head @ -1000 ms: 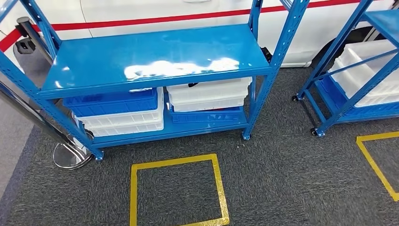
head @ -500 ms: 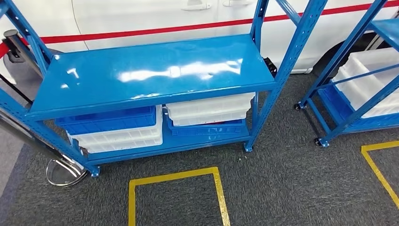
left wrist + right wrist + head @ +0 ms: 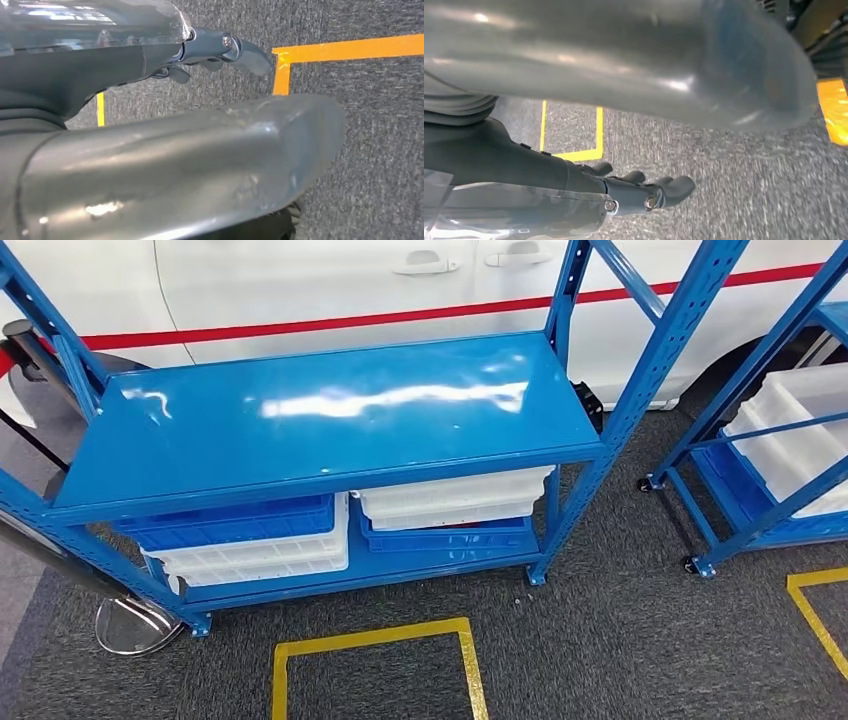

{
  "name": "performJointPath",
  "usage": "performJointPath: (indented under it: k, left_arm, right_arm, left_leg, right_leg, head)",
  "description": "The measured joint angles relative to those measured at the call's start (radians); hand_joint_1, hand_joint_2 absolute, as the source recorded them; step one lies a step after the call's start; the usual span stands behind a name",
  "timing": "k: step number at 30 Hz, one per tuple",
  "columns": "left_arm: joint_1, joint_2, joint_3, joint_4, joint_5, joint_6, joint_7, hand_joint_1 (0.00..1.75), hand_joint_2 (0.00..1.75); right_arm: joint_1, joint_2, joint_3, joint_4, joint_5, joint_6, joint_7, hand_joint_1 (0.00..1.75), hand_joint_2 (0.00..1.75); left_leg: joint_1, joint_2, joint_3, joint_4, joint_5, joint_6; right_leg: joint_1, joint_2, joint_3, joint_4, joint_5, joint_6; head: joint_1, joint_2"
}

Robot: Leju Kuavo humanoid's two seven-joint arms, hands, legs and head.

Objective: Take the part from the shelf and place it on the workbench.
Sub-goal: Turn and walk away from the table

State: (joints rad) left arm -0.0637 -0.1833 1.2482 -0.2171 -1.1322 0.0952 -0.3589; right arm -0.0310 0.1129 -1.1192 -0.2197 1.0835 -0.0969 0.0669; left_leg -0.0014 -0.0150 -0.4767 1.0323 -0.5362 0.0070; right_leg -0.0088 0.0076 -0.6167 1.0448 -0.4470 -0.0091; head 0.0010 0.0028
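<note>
The largest change is one of viewpoint: across the last second the whole scene has slid down the head view, so that more of the white car (image 3: pixel 330 285) shows behind the blue shelf (image 3: pixel 330 425) and less of the yellow floor square (image 3: pixel 375 665) remains in front. We read this as our camera lifting or nearing, not as any movement of the rack. For the task, we judge this still the approach; nothing has been taken yet.

The shelf's upper deck shows glare and no object on it. Below it sit stacked crates: a blue crate (image 3: pixel 235 520) over a white crate (image 3: pixel 260 555), and another white crate (image 3: pixel 455 498) beside them. We cannot make out the part; if present, it lies hidden within a crate.

A second blue rack (image 3: pixel 760 440) stands well apart to the right, and a chrome stanchion base (image 3: pixel 130 625) sits just beside the shelf's near left foot.

Our left hand (image 3: pixel 210 55) and right hand (image 3: pixel 634 192) hang over carpet, fingers loosely apart, holding nothing.
</note>
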Motion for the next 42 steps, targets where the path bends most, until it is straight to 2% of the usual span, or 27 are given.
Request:
performJointPath:
  k: [2, 3, 5, 6, 7, 8, 10, 12, 13, 15, 17, 18, 20, 21, 22, 23, 24, 25, 26, 27, 28, 30, 34, 35, 39, 42]
  left_arm:
    - [0.000, 0.000, 0.000, 0.000, -0.004, 0.001, 0.002, 0.00, 0.00]
    - [-0.001, 0.001, 0.000, 0.000, -0.006, 0.001, 0.003, 0.00, 0.00]
    - [-0.001, 0.001, 0.000, 0.000, -0.010, 0.001, 0.003, 0.00, 0.00]
    - [-0.001, 0.001, 0.000, 0.000, -0.010, 0.001, 0.003, 0.00, 0.00]
    - [0.000, 0.001, 0.000, 0.000, -0.010, 0.001, 0.003, 0.00, 0.00]
    - [0.001, 0.001, 0.000, 0.000, -0.009, 0.002, 0.003, 0.00, 0.00]
    - [0.002, 0.001, 0.000, 0.000, -0.008, 0.005, 0.004, 0.00, 0.00]
    - [0.001, 0.001, 0.000, 0.000, -0.008, 0.008, 0.005, 0.00, 0.00]
    - [0.001, 0.001, 0.000, 0.000, -0.008, 0.010, 0.006, 0.00, 0.00]
    - [0.002, 0.001, 0.000, 0.000, -0.008, 0.014, 0.009, 0.00, 0.00]
    - [0.003, 0.001, 0.000, 0.000, -0.008, 0.017, 0.012, 0.00, 0.00]
    - [0.003, 0.001, 0.000, 0.000, -0.008, 0.018, 0.012, 0.00, 0.00]
    - [0.003, 0.001, 0.001, 0.000, -0.008, 0.018, 0.013, 0.00, 0.00]
    - [0.003, 0.001, 0.001, 0.000, -0.009, 0.018, 0.013, 0.00, 0.00]
    - [0.003, 0.001, 0.001, 0.000, -0.009, 0.018, 0.014, 0.00, 0.00]
    - [0.004, 0.001, 0.001, 0.000, -0.009, 0.018, 0.014, 0.00, 0.00]
    - [0.003, 0.001, 0.001, 0.000, -0.009, 0.018, 0.015, 0.00, 0.00]
    - [0.003, 0.001, 0.001, 0.000, -0.009, 0.020, 0.015, 0.00, 0.00]
    - [0.003, 0.001, 0.002, 0.000, -0.009, 0.024, 0.016, 0.00, 0.00]
    - [0.003, 0.002, 0.002, 0.000, -0.009, 0.029, 0.018, 0.00, 0.00]
    - [0.002, 0.002, 0.002, 0.000, -0.010, 0.036, 0.019, 0.00, 0.00]
    - [0.002, 0.002, 0.002, 0.000, -0.012, 0.049, 0.023, 0.00, 0.00]
    - [0.002, 0.002, 0.002, 0.000, -0.019, 0.067, 0.030, 0.00, 1.75]
    - [0.002, 0.002, 0.002, 0.000, -0.020, 0.072, 0.034, 0.00, 1.75]
    - [0.001, 0.002, 0.002, 0.000, -0.022, 0.087, 0.047, 0.00, 1.75]
    - [0.002, 0.003, -0.006, 0.000, -0.017, 0.092, 0.056, 0.00, 1.75]
  right_arm:
    - [-0.001, 0.000, 0.000, 0.000, 0.002, 0.000, -0.001, 0.00, 0.00]
    - [-0.001, 0.000, 0.000, 0.000, 0.002, 0.000, -0.002, 0.00, 0.00]
    - [-0.003, 0.000, 0.000, 0.000, 0.003, 0.000, -0.003, 0.00, 0.00]
    - [-0.003, 0.000, 0.000, 0.000, 0.003, 0.001, -0.003, 0.00, 0.00]
    - [-0.003, 0.000, 0.000, 0.000, 0.004, 0.001, -0.004, 0.00, 0.00]
    - [-0.003, 0.000, 0.000, 0.000, 0.004, 0.002, -0.005, 0.00, 0.00]
    - [-0.002, 0.000, 0.000, 0.000, 0.007, 0.004, -0.009, 0.00, 0.00]
    - [-0.003, 0.001, 0.000, 0.000, 0.011, 0.005, -0.012, 0.00, 0.00]
    - [-0.004, 0.001, 0.000, 0.000, 0.014, 0.005, -0.013, 0.00, 0.00]
    - [-0.006, 0.002, 0.000, 0.000, 0.019, 0.000, -0.015, 0.00, 0.87]
    - [-0.006, 0.002, 0.000, 0.000, 0.022, -0.005, -0.015, 0.00, 1.75]
    - [-0.006, 0.002, 0.000, 0.000, 0.022, -0.006, -0.015, 0.00, 1.75]
    - [-0.006, 0.002, 0.000, 0.000, 0.023, -0.005, -0.013, 0.00, 1.75]
    - [-0.006, 0.002, 0.000, 0.000, 0.024, -0.005, -0.011, 0.00, 1.31]
    - [-0.006, 0.002, 0.000, 0.000, 0.024, -0.005, -0.010, 0.00, 0.87]
    - [-0.005, 0.002, 0.000, 0.000, 0.023, -0.006, -0.010, 0.00, 0.44]
    - [-0.005, 0.003, 0.000, 0.000, 0.022, -0.007, -0.010, 0.00, 0.00]
    - [-0.005, 0.003, -0.001, 0.000, 0.021, -0.009, -0.011, 0.00, 0.00]
    - [-0.006, 0.003, -0.002, 0.000, 0.021, -0.011, -0.011, 0.00, 0.00]
    - [-0.008, 0.004, -0.003, 0.001, 0.021, -0.014, -0.011, 0.00, 0.00]
    - [-0.009, 0.005, -0.004, 0.001, 0.021, -0.016, -0.011, 0.00, 0.00]
    - [-0.011, 0.006, -0.005, 0.001, 0.021, -0.020, -0.011, 0.00, 0.00]
    - [-0.011, 0.007, -0.006, 0.001, 0.022, -0.022, -0.011, 0.00, 0.00]
    - [-0.011, 0.007, -0.006, 0.001, 0.023, -0.022, -0.011, 0.00, 0.00]
    - [-0.011, 0.008, -0.007, 0.001, 0.028, -0.022, -0.008, 0.00, 1.75]
    - [-0.010, 0.008, 0.001, 0.001, 0.036, -0.022, 0.008, 0.00, 1.75]
  left_leg:
    - [0.002, 0.003, -0.011, 0.040, -0.023, -0.010]
    - [0.004, 0.005, -0.034, 0.086, -0.049, -0.015]
    - [0.009, 0.008, -0.103, 0.207, -0.108, -0.025]
    - [0.011, 0.008, -0.131, 0.247, -0.121, -0.028]
    - [0.012, 0.008, -0.145, 0.256, -0.115, -0.029]
    - [0.012, 0.008, -0.141, 0.228, -0.087, -0.029]
    - [0.012, 0.009, -0.096, 0.101, -0.001, -0.023]
    - [0.006, 0.010, -0.069, 0.012, 0.032, -0.011]
    - [0.003, 0.011, -0.069, 0.001, 0.033, -0.004]
    - [0.003, 0.011, -0.068, -0.004, 0.045, 0.010]
    - [0.007, 0.012, -0.061, -0.016, 0.059, 0.024]
    - [0.009, 0.013, -0.058, -0.022, 0.063, 0.030]
    - [0.007, 0.015, -0.060, -0.024, 0.065, 0.036]
    - [0.006, 0.015, -0.060, -0.023, 0.065, 0.038]
    - [0.005, 0.016, -0.060, -0.022, 0.064, 0.040]
    - [0.004, 0.016, -0.059, -0.021, 0.063, 0.042]
    - [0.004, 0.015, -0.058, -0.019, 0.061, 0.042]
    - [0.004, 0.014, -0.058, -0.015, 0.058, 0.041]
    - [0.001, 0.013, -0.059, -0.009, 0.052, 0.038]
    - [-0.001, 0.012, -0.061, -0.004, 0.048, 0.034]
    - [-0.004, 0.012, -0.063, -0.001, 0.044, 0.030]
    - [-0.006, 0.012, -0.064, -0.001, 0.042, 0.026]
    - [-0.002, 0.011, -0.063, -0.003, 0.043, 0.020]
    - [-0.002, 0.011, -0.062, -0.004, 0.043, 0.019]
    - [0.001, 0.011, -0.061, -0.006, 0.043, 0.017]
    - [0.002, 0.011, -0.061, -0.006, 0.043, 0.017]
  right_leg:
    - [-0.004, -0.001, 0.016, -0.011, -0.003, -0.011]
    - [-0.005, -0.002, 0.021, -0.014, -0.005, -0.016]
    - [-0.005, -0.004, 0.024, -0.015, -0.011, -0.020]
    - [-0.004, -0.004, 0.026, -0.014, -0.014, -0.021]
    - [-0.004, -0.003, 0.030, -0.014, -0.018, -0.021]
    - [-0.004, -0.003, 0.035, -0.014, -0.021, -0.019]
    - [-0.004, -0.002, 0.047, -0.014, -0.028, -0.015]
    - [-0.004, -0.002, 0.052, -0.014, -0.031, -0.006]
    - [-0.004, -0.002, 0.052, -0.014, -0.032, 0.000]
    - [-0.002, -0.002, 0.054, -0.017, -0.033, 0.013]
    - [-0.002, -0.003, 0.049, 0.002, -0.052, 0.024]
    - [-0.003, -0.003, 0.036, 0.034, -0.075, 0.027]
    - [-0.005, -0.003, -0.024, 0.158, -0.138, 0.032]
    - [-0.006, -0.003, -0.053, 0.216, -0.158, 0.036]
    - [-0.008, -0.003, -0.072, 0.251, -0.161, 0.040]
    - [-0.011, -0.003, -0.069, 0.241, -0.142, 0.045]
    - [-0.016, -0.004, -0.049, 0.197, -0.108, 0.051]
    - [-0.021, -0.005, -0.015, 0.127, -0.069, 0.056]
    - [-0.023, -0.005, 0.017, 0.059, -0.044, 0.059]
    - [-0.025, -0.005, 0.040, 0.010, -0.030, 0.057]
    - [-0.024, -0.004, 0.052, -0.016, -0.027, 0.054]
    - [-0.021, -0.002, 0.054, -0.022, -0.031, 0.046]
    - [-0.013, -0.002, 0.055, -0.021, -0.032, 0.041]
    - [-0.013, -0.002, 0.055, -0.021, -0.032, 0.040]
    - [-0.013, -0.002, 0.055, -0.021, -0.033, 0.038]
    - [-0.013, -0.002, 0.055, -0.021, -0.034, 0.037]
  head:
    - [-0.003, 0.000]
    - [-0.005, 0.000]
    - [-0.009, 0.000]
    - [-0.009, 0.000]
    - [-0.009, 0.000]
    - [-0.009, 0.000]
    - [-0.009, 0.000]
    - [-0.009, 0.000]
    - [-0.009, 0.000]
    - [-0.009, 0.000]
    - [-0.006, 0.000]
    - [-0.004, 0.000]
    - [0.001, 0.000]
    - [0.002, 0.000]
    - [0.002, 0.000]
    - [0.002, 0.000]
    - [0.002, 0.000]
    - [0.003, 0.000]
    - [0.004, 0.000]
    - [0.004, 0.000]
    - [0.004, 0.000]
    - [0.003, 0.000]
    - [0.003, 0.000]
    - [0.003, 0.000]
    - [0.003, 0.000]
    - [0.003, 0.000]
